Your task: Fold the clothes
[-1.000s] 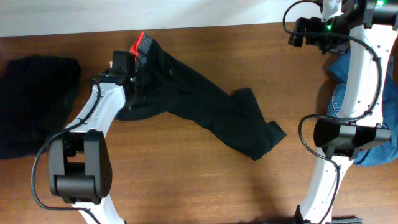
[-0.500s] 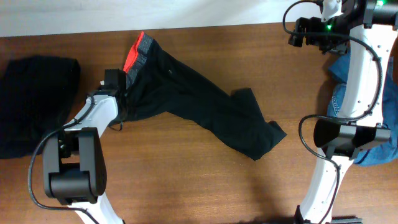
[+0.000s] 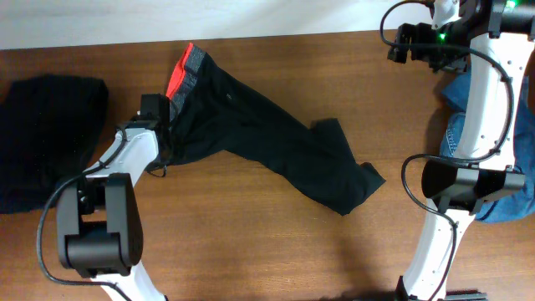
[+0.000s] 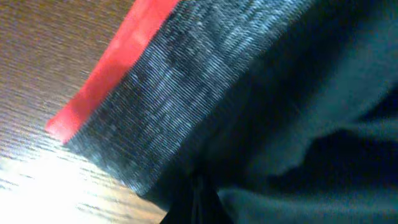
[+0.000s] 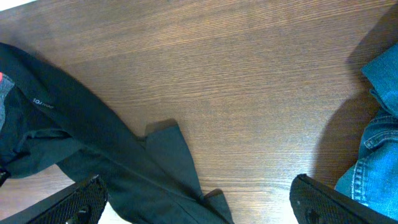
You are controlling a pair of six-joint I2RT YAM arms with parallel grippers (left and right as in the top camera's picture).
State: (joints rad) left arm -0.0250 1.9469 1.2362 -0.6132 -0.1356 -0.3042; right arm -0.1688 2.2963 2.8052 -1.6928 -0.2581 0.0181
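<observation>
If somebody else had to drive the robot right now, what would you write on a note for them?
Left end effector: shut, seemingly pinching the black trousers at the waist edge, beside the red-striped waistband.
Right end effector: open, holding nothing, up above the table at its far right.
Trousers: unfolded, lying slantwise across the table, legs toward the right.
Done: no fold made yet.
Left to do: straighten the trousers, then fold them.
</observation>
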